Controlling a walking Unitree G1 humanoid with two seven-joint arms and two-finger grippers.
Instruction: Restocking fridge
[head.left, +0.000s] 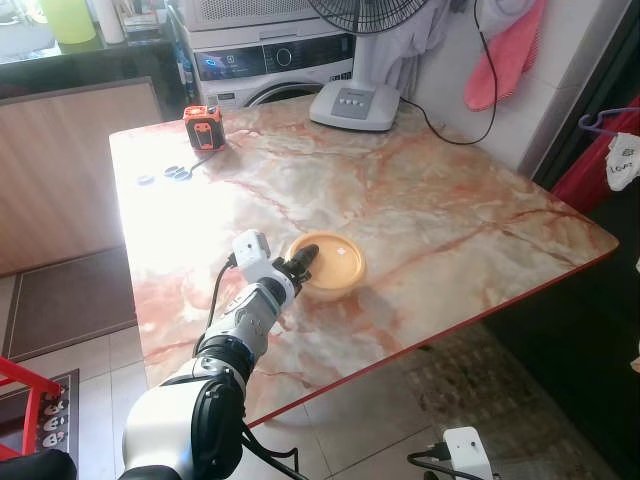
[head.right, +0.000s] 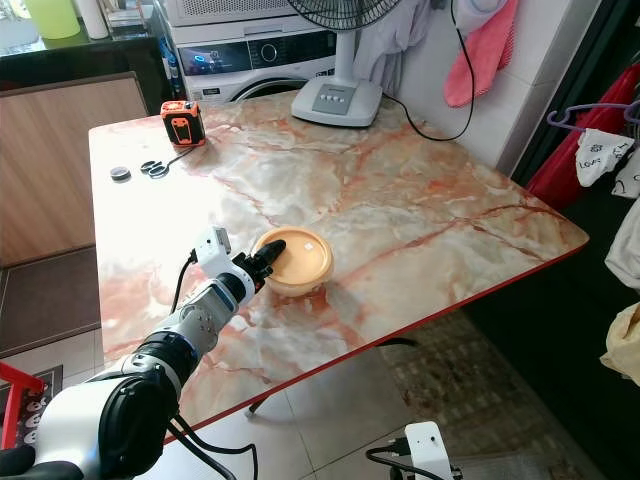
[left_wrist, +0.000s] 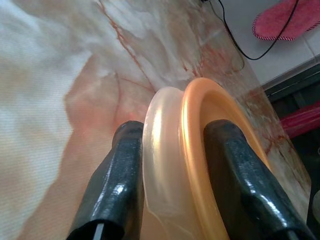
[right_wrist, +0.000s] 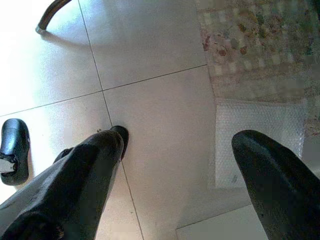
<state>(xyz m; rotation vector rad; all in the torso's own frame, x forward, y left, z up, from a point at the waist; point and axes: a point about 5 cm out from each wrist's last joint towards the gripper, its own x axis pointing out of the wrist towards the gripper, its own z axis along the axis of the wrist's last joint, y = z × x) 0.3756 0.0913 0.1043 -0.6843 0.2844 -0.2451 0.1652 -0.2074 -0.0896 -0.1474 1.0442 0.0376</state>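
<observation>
Marble-patterned and veined in red, the table (head.left: 420, 200) lies beneath the one thing that matters here: a shallow round container (head.left: 330, 264) with an orange lid, held up near the front edge on the robot's left side. It looks like light, stiff plastic, a translucent tub under a snap-on lid, and probably smooth enough to slide if pinched weakly; what is inside cannot be seen, so its weight is a guess. The left gripper (head.left: 303, 258) has it at the near rim, and the wrist view shows the two fingers (left_wrist: 112, 185) straddling that rim, one underneath against the tub's bottom and one on the lid's top, clamped on the edge. A rim grip suits a low dish like this, though it may tilt while held up, so keeping it level seems wise. The right gripper (right_wrist: 180, 170) hangs idle over the tiled floor (right_wrist: 150, 75), its jaws apart. Farther back stand an orange tape measure (head.left: 203, 127), a fan base (head.left: 355, 104) and a washing machine (head.left: 270, 62).
</observation>
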